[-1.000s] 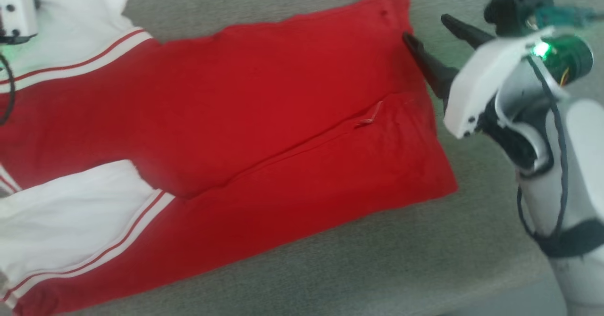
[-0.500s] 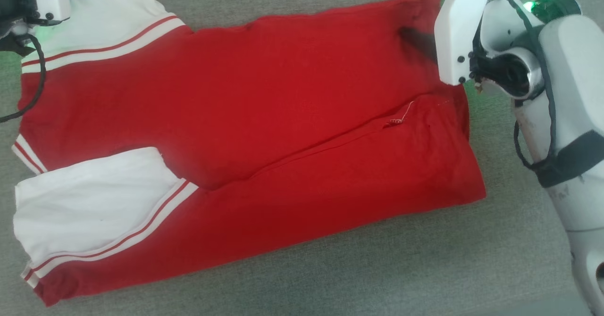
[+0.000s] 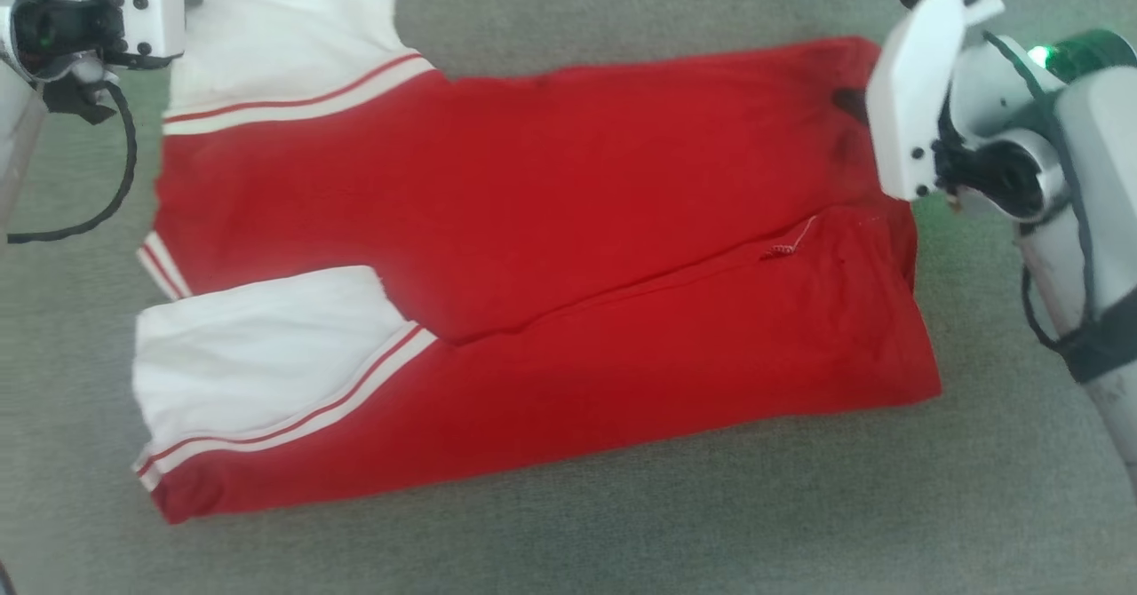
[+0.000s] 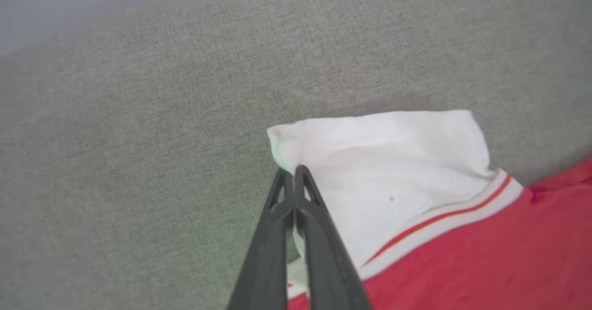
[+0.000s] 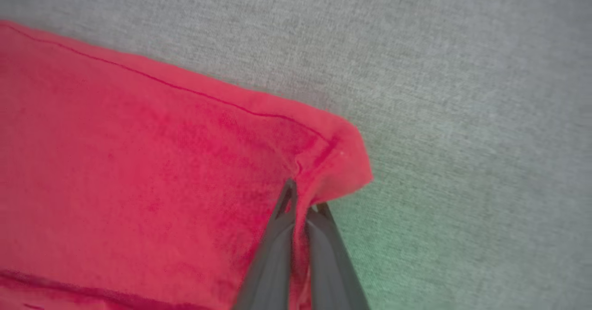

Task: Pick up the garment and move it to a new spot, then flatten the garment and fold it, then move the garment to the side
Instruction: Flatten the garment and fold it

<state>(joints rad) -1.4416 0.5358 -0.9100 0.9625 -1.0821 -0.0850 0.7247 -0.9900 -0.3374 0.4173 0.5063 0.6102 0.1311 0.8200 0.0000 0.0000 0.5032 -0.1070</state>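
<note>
While the garment [image 3: 551, 222] lies lengthwise on the grey cloth-covered counter [image 3: 622, 533], each hand has a pinch of it at one far corner. The left hand [image 4: 294, 173] is at the sleeve end. Its two dark fingers are pressed together on the outer corner of the far white sleeve [image 3: 284, 53], with a sliver of white cloth showing between them. The right hand [image 5: 303, 199] is at the hem end, fingers closed on the far red corner, which puckers up around the tips. Between the two, the red body looks mostly flat (a few soft creases, nothing bunched). The near long side is folded over onto the middle, leaving a diagonal seam line across the red. The near white sleeve [image 3: 258, 355], with its red-and-white trim, lies flat on top at the sleeve end. Bare grey cloth surrounds the garment on every side.
</note>
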